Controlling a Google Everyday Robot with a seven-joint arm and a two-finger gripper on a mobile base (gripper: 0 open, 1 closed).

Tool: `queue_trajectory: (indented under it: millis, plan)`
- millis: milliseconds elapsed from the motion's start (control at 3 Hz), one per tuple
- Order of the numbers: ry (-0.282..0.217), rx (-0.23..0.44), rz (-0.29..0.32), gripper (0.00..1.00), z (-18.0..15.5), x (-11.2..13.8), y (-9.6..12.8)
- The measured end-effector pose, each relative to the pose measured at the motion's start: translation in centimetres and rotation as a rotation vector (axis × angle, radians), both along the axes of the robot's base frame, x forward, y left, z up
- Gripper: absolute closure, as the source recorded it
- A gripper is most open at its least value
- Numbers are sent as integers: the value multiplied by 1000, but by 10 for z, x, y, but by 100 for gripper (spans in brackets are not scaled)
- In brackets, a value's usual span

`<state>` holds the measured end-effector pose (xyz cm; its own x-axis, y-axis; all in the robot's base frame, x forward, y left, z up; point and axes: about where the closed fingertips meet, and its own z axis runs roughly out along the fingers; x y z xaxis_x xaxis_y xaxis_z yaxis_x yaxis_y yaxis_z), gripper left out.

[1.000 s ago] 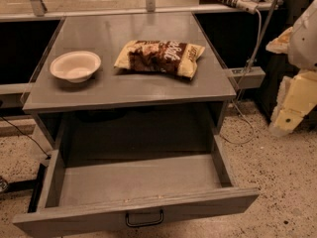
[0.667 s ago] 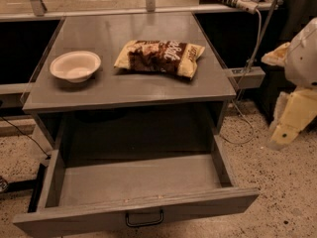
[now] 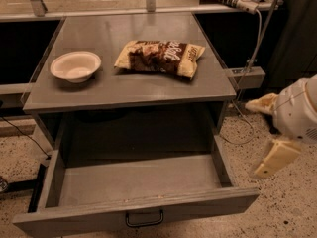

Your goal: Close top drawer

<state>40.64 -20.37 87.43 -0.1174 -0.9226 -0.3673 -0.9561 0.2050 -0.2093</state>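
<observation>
Camera view: one view only.
Top drawer: sitting pulled far out beneath the cabinet top, its handle facing forward.
Gripper: hanging just right of the drawer's front corner, fingers drawing together, gripping nothing.
Cabinet top: carrying a bowl and a chip bag.

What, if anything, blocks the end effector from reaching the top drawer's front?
Likely nothing, so yes: the end effector hangs open right of the pulled-out top drawer, over the floor, its front and handle unobstructed.
</observation>
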Motion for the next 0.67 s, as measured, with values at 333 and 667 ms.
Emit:
queue_trajectory:
  millis: [333,667]
  plan:
    - [17,45,25,42,-32,-21,1]
    - [21,77,28,65,-50,-43,0]
